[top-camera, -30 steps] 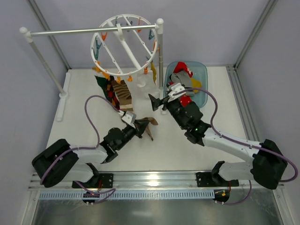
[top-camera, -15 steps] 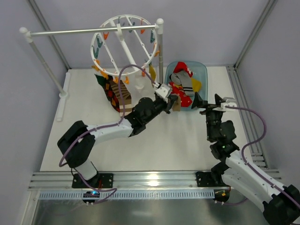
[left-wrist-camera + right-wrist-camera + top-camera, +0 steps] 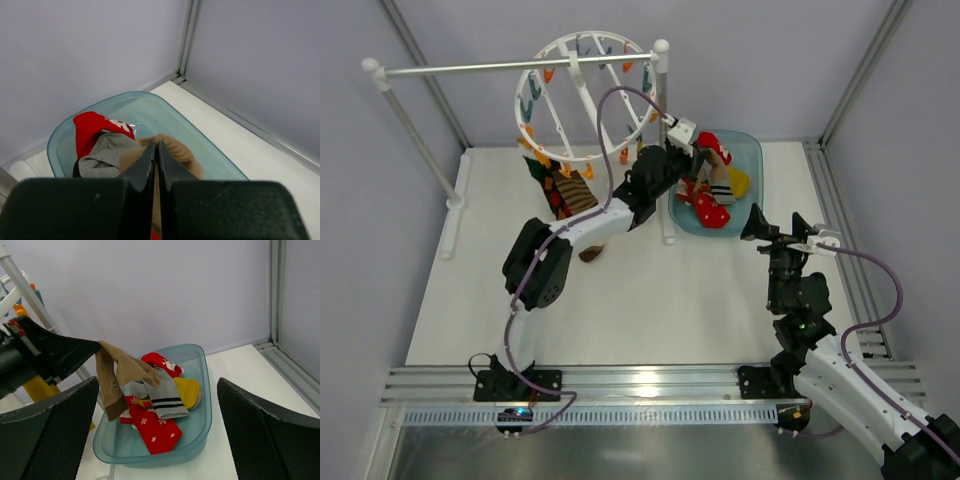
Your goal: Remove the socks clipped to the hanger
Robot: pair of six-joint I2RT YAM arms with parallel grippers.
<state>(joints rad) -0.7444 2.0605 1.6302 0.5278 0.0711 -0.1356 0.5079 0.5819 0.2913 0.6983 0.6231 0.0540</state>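
Swung farther right, the left fingers (image 3: pixel 86 352), shut on a tan sock (image 3: pixel 120 371), hold it over the bin (image 3: pixel 204 405), likely for dropping. The right fingers (image 3: pixel 788 232) gape wide, empty. Other socks (image 3: pixel 562 186) hang clipped to the hanger (image 3: pixel 582 100).

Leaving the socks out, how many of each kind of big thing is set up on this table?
Arms: 2, left arm and right arm
Round hanger: 1
Rail: 1
Tub: 1
Total: 5
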